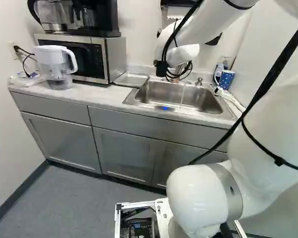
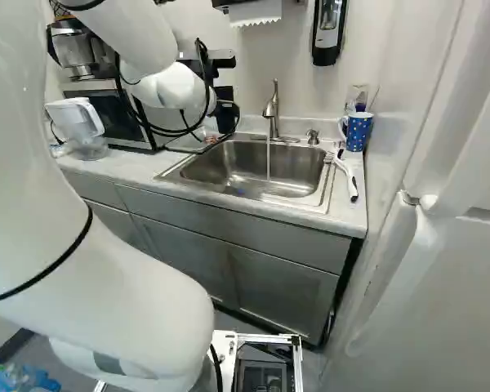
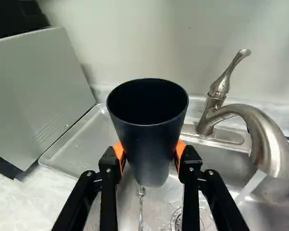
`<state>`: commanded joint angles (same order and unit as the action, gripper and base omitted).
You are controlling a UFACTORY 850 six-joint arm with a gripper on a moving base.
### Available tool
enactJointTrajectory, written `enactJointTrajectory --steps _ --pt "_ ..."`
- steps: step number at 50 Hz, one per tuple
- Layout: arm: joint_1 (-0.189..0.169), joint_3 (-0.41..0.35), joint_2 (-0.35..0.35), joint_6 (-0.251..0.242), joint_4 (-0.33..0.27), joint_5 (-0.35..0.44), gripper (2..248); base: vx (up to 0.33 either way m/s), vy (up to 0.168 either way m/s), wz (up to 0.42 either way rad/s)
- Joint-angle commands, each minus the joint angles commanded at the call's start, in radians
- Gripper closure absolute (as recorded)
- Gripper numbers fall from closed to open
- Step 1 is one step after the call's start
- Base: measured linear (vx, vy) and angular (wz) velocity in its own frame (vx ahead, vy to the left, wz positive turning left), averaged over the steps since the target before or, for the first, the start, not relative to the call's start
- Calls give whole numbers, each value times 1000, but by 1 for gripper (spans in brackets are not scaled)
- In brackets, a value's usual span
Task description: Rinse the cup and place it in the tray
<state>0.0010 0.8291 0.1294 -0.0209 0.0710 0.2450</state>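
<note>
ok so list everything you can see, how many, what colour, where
tapered cup: 1, near-black, in the gripper
shallow metal tray: 1, silver, between microwave and sink
steel sink: 1, silver, set in counter
curved metal faucet: 1, silver, behind sink, water running
slim metal utensil: 1, silver, in sink
boxy microwave: 1, silver and black, on counter
coffee maker: 1, black, on microwave
plastic pitcher: 1, clear and white, beside microwave
dotted mug: 1, blue and white, on counter
wall dispenser: 1, black
stone-look counter: 1, pale grey, over cabinets
lower cabinets: several, grey
two-finger gripper: 1, black, orange pads
arm: 1, white
</note>
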Motion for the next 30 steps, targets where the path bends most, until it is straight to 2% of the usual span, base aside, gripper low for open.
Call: enactJointTrajectory --steps 10,30 --pt "17 25 -26 0 0 0 129 0 0 0" --pt "73 80 -84 0 0 0 129 0 0 0"
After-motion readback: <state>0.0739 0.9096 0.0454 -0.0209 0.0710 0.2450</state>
